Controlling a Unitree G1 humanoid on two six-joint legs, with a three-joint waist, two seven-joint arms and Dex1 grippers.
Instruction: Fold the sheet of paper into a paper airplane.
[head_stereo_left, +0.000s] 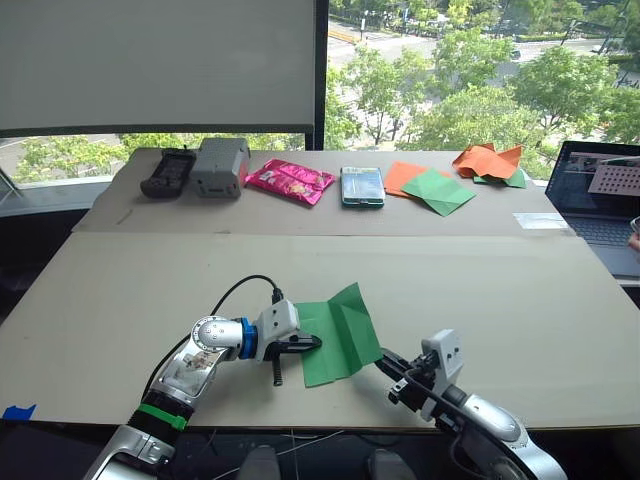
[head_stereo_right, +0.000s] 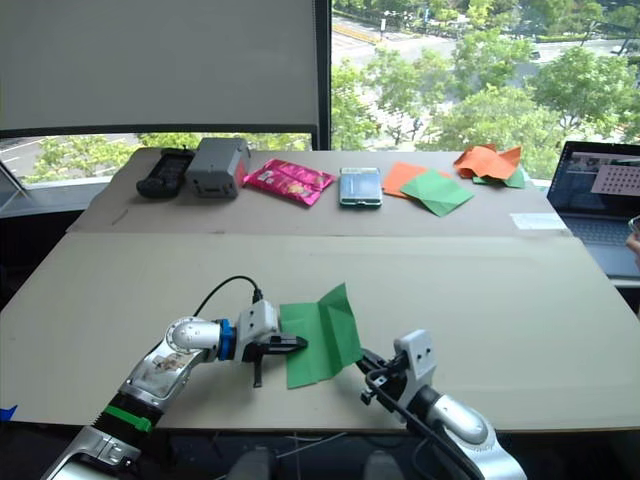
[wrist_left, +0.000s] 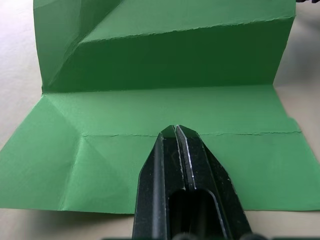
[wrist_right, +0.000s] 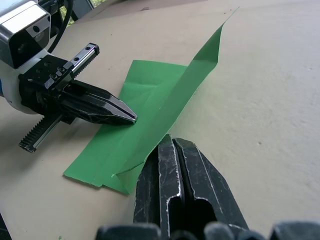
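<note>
The sheet of paper (head_stereo_left: 335, 335) is bright green with crease lines and lies near the table's front edge. Its left part is flat on the table and its right part stands up as a raised flap (wrist_right: 200, 70). My left gripper (head_stereo_left: 315, 342) is shut, its tips resting on the flat part near a crease (wrist_left: 176, 127). My right gripper (head_stereo_left: 383, 358) is shut at the paper's near right edge, and the raised flap rises from its fingertips (wrist_right: 170, 140). From the right wrist, the left gripper (wrist_right: 132, 119) is seen pressing on the sheet.
Along the back of the table (head_stereo_left: 500, 290) lie a black device (head_stereo_left: 167, 172), a grey box (head_stereo_left: 220, 166), a pink packet (head_stereo_left: 290, 181), a teal packet (head_stereo_left: 361, 186), overlapping orange and green sheets (head_stereo_left: 425, 185) and a crumpled paper heap (head_stereo_left: 490, 162). A laptop (head_stereo_left: 600, 200) stands at the right.
</note>
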